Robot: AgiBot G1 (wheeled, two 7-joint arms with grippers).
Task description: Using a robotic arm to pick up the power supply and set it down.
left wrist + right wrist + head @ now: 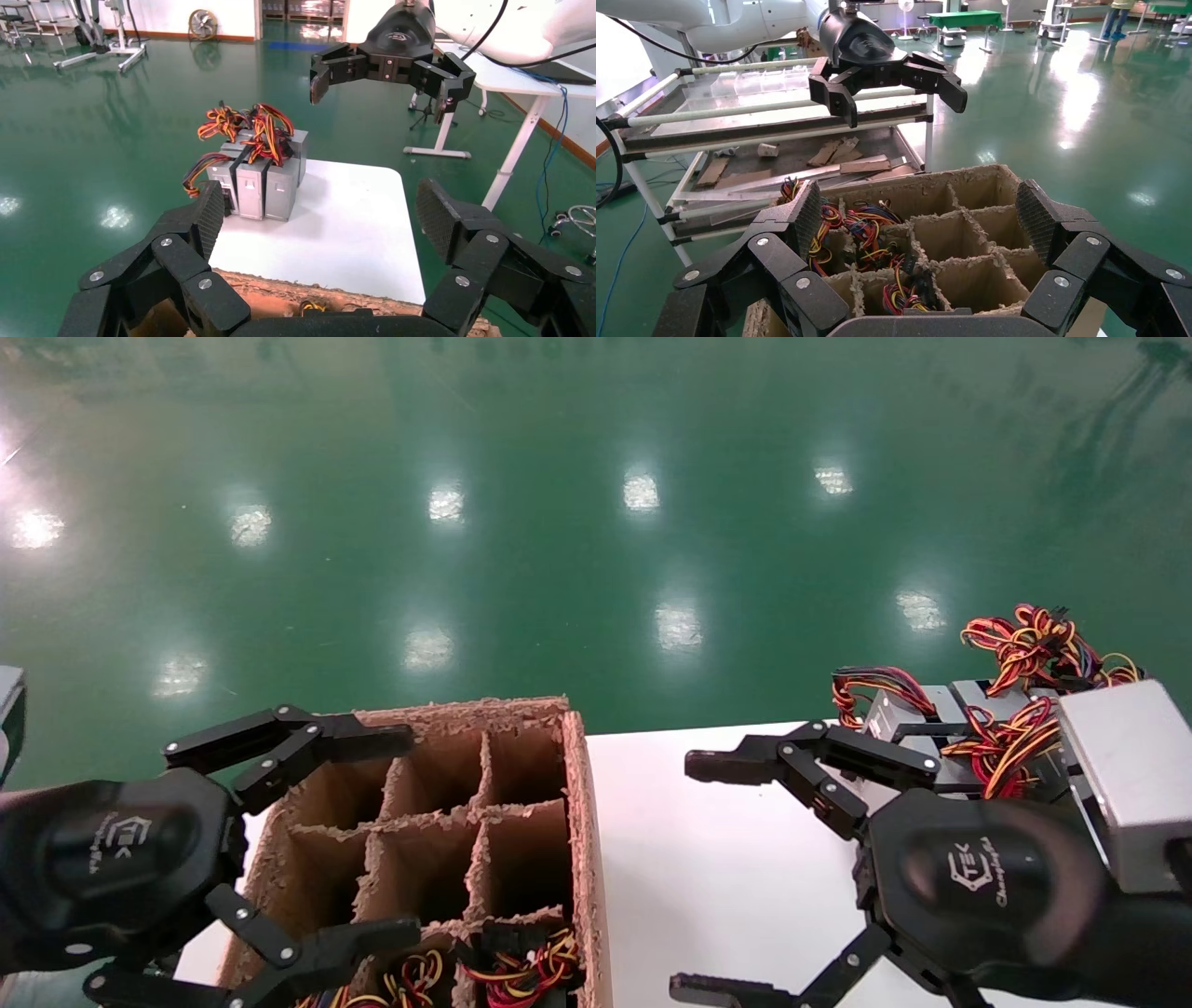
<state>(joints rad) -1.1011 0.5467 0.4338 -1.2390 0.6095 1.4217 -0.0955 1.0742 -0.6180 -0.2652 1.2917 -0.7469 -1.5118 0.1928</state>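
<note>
Right gripper hovers over white table, claws spread, empty. Power supplies cluster at table's far right corner, wires on top. Left gripper splayed wide above cardboard divider box, empty.

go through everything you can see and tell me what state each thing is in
Left pincer: open, empty, over the box.
Right pincer: open, empty, above the table.
Cardboard divider box: open-topped, far cells empty, near cells holding wires.
Power supplies: clustered upright at the white table corner, wires on top.
</note>
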